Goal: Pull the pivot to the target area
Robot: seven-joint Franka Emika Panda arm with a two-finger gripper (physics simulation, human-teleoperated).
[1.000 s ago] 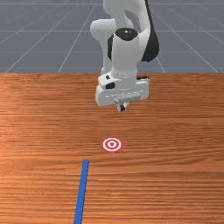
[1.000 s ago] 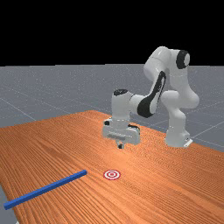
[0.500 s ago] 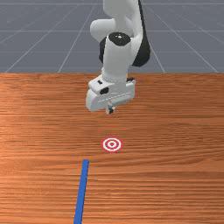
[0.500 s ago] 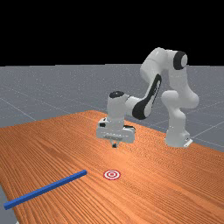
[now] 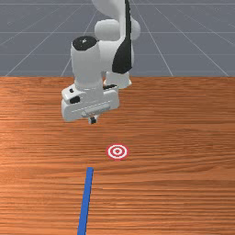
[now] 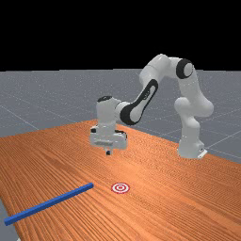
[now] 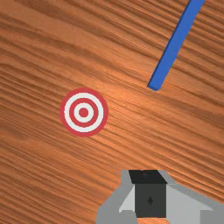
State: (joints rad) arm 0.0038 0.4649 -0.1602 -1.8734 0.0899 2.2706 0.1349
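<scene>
Arm (image 6: 149, 92) bent, pincer (image 5: 93, 120) closed, pointing down.

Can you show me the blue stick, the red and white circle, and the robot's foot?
Blue stick (image 6: 49, 203): far view, about halfway along it.
Red and white circle (image 7: 83, 112): wrist view, its red middle dot.
Robot's foot (image 6: 189, 148): far view, the arm's white base.

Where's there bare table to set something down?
In the front view, bare wooden table stretches rightward from the red-and-white target. Another patch lies to the front view's left of the blue bar. It's tightest between the bar's upper end and the target, with the gripper hanging close by.
</scene>
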